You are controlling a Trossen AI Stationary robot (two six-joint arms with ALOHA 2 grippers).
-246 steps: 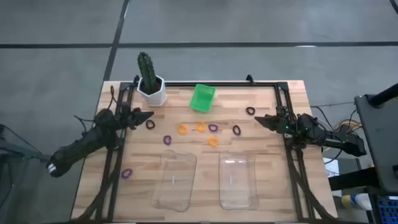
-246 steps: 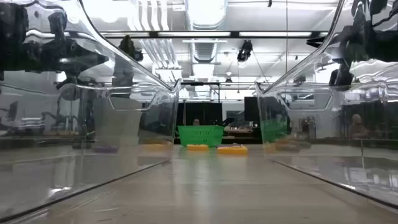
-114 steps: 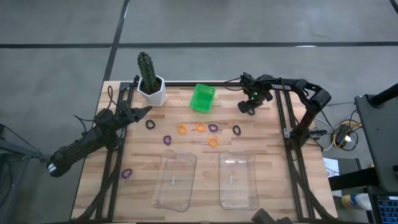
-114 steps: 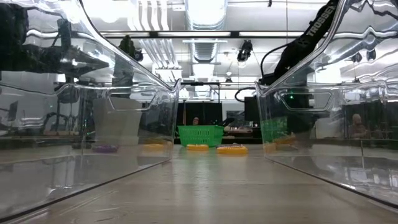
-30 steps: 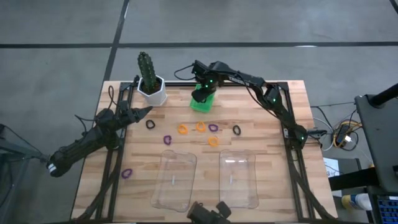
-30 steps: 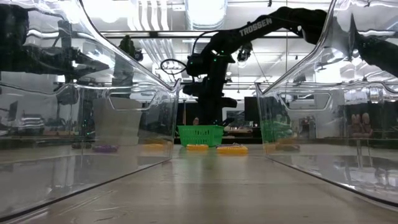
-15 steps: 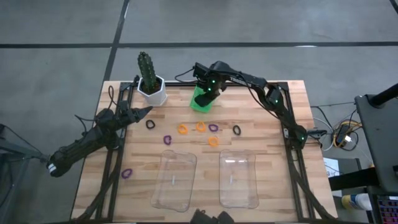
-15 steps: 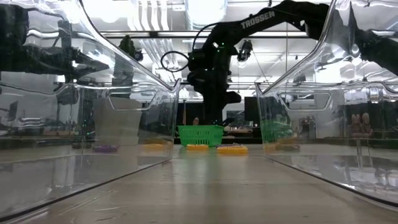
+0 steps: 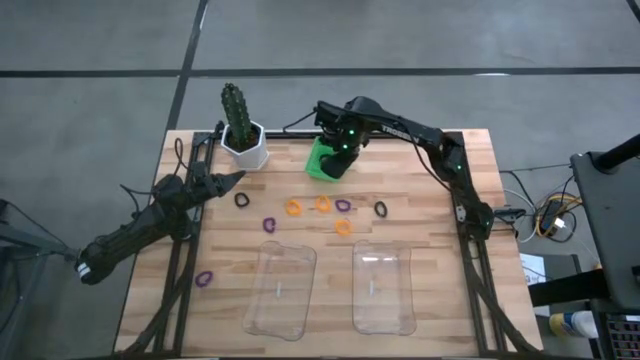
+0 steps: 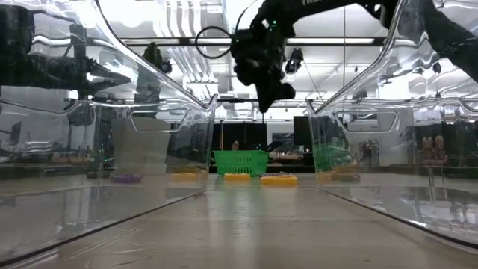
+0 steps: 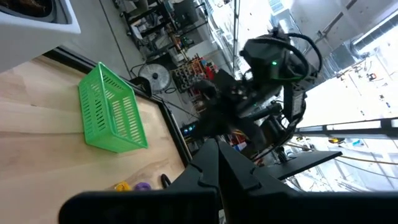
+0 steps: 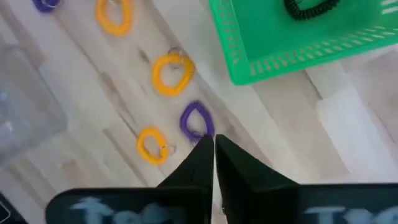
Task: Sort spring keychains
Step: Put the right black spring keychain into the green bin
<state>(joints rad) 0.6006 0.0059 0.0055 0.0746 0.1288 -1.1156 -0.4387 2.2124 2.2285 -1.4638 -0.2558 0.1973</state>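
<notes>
My right gripper (image 9: 342,150) hangs shut and empty above the green basket (image 9: 326,160), high over it in the low view (image 10: 266,103). A black spring keychain (image 12: 311,7) lies on the basket's floor (image 12: 292,43). On the table between basket and trays lie orange keychains (image 9: 293,208) (image 9: 323,204) (image 9: 343,227), purple ones (image 9: 269,224) (image 9: 343,205) and black ones (image 9: 241,199) (image 9: 380,209). Another purple one (image 9: 204,279) lies near the left edge. My left gripper (image 9: 236,181) waits shut at the table's left, near the black keychain.
Two clear trays (image 9: 280,288) (image 9: 384,288) stand side by side at the near edge. A cactus in a white pot (image 9: 244,142) stands at the far left corner. A black frame (image 9: 455,160) runs along the table's far side and both ends.
My right gripper has moved from the table's right side to above the green basket and has come down a little. The black keychain has gone from the table into the basket.
</notes>
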